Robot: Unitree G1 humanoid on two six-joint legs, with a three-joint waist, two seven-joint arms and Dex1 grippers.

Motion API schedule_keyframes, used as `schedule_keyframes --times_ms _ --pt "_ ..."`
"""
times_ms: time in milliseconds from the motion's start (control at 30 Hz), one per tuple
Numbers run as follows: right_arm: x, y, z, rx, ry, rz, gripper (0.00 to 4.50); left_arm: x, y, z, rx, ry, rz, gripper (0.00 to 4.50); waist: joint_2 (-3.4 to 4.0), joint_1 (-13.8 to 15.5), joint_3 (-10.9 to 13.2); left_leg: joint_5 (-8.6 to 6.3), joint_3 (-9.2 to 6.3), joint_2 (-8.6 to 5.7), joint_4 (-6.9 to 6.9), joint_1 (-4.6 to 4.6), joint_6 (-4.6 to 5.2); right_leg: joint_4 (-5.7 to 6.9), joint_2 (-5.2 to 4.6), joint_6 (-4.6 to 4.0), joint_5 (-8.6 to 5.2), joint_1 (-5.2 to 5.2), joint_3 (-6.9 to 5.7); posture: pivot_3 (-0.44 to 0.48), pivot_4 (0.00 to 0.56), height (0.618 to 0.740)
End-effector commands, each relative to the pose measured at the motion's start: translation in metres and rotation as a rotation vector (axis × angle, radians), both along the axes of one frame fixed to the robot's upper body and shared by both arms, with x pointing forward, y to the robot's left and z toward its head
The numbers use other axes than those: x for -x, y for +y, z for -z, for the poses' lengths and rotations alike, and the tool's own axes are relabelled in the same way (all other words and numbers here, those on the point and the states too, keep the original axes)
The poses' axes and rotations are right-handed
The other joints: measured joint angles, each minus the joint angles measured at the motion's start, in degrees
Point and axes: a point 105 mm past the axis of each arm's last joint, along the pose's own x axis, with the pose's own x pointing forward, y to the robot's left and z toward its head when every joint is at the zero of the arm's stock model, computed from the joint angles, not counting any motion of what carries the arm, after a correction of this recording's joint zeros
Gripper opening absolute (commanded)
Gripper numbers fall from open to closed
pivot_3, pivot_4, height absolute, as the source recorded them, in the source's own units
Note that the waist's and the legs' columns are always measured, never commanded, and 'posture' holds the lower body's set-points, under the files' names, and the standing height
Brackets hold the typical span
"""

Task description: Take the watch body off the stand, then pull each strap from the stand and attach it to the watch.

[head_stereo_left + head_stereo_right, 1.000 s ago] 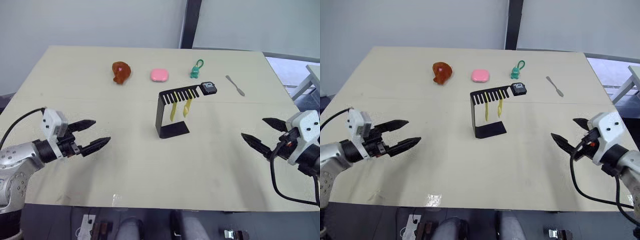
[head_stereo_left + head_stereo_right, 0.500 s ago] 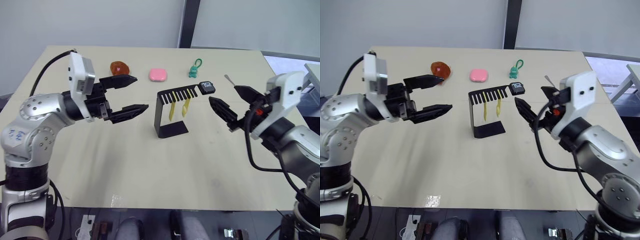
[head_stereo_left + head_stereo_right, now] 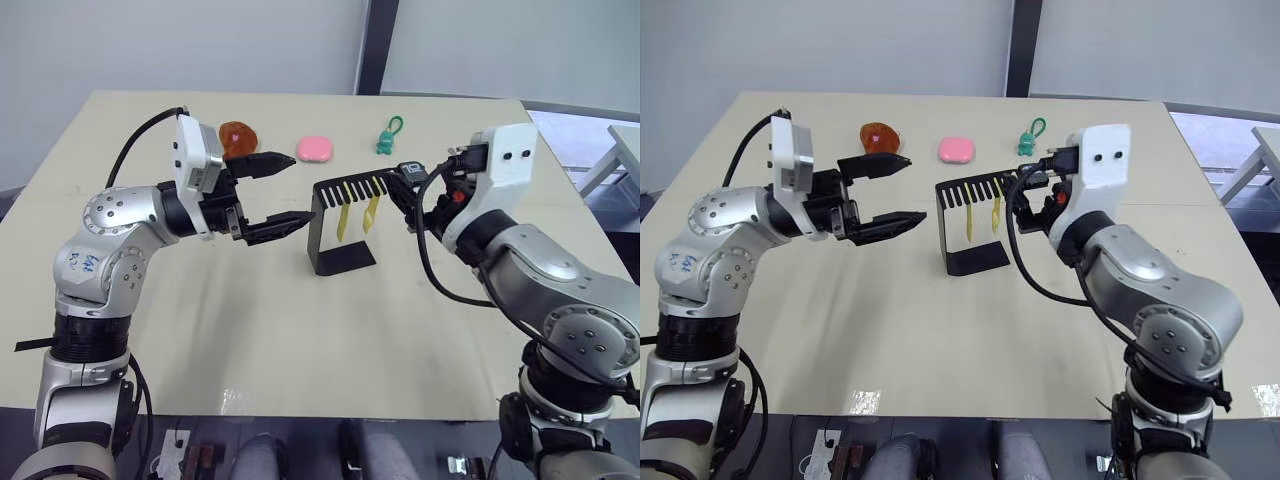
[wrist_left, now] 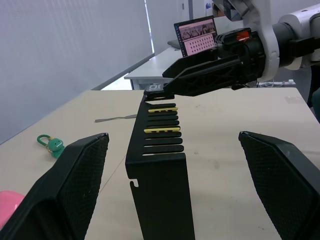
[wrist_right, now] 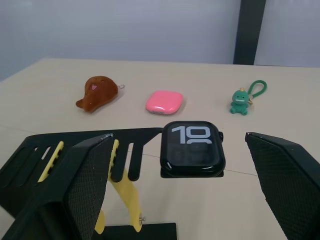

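Observation:
The black stand (image 3: 338, 228) rises at mid-table, its slotted top arm pointing right. The dark watch body (image 5: 192, 148) with its pale "10" face sits at the end of that arm. Two yellow straps (image 3: 346, 221) (image 3: 372, 213) hang from the slots. My right gripper (image 5: 177, 136) is open, a finger on each side of the watch body and not touching it. My left gripper (image 3: 301, 187) is open just left of the stand's upright, and the stand (image 4: 160, 175) lies between its fingers (image 4: 80, 175) in the left wrist view.
A brown toy (image 3: 236, 133), a pink case (image 3: 315, 149) and a green keyring figure (image 3: 388, 140) lie along the far side of the table (image 3: 250, 330). A grey spatula (image 4: 115, 118) lies beyond the stand's right end.
Both arms rose from the table's near corners and closed in on the stand. The right gripper now brackets the watch body, and the left gripper is at the stand's upright.

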Motion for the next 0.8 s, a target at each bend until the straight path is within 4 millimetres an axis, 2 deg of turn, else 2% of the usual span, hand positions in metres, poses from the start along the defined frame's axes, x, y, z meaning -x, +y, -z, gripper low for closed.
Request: schedule_keyframes --times_ms 33,333,467,800 --pt "0.0009 -0.0011 -0.0102 -0.006 -0.043 0.03 4.5 0.0059 -0.0001 -0.0108 -0.006 -0.061 0.003 4.48 0.0 0.0 0.0 0.0 0.0 0.0 0.0 -0.03 0.0 0.01 0.0 0.0 0.0 -0.03 0.0 0.0 0.15 0.74" --pt "-0.0039 -0.0004 -0.0117 0.003 -0.039 0.033 4.5 0.0079 -0.0019 -0.0106 -0.001 -0.06 0.0 4.48 0.0 -0.6 0.0 0.0 -0.09 0.04 0.45 -0.71 0.01 0.28 0.0 0.0 0.0 -0.62 -0.05 0.0 0.15 0.74" --pt "-0.0055 0.0029 -0.0106 0.017 -0.032 0.018 3.24 0.0098 -0.0045 -0.0121 0.011 -0.061 0.006 4.5 0.0 -1.1 0.0 0.0 -0.11 0.04 0.45 -0.73 0.01 0.27 0.0 0.0 0.0 -0.62 -0.05 0.0 0.15 0.74" --pt "-0.009 0.0074 -0.0116 0.004 -0.03 0.0 3.24 0.0088 -0.0047 -0.0134 0.015 -0.054 0.007 4.5 0.0 -1.1 0.0 0.0 -0.12 0.05 0.45 -0.73 0.01 0.26 0.0 0.0 0.0 -0.62 -0.05 0.0 0.15 0.74"
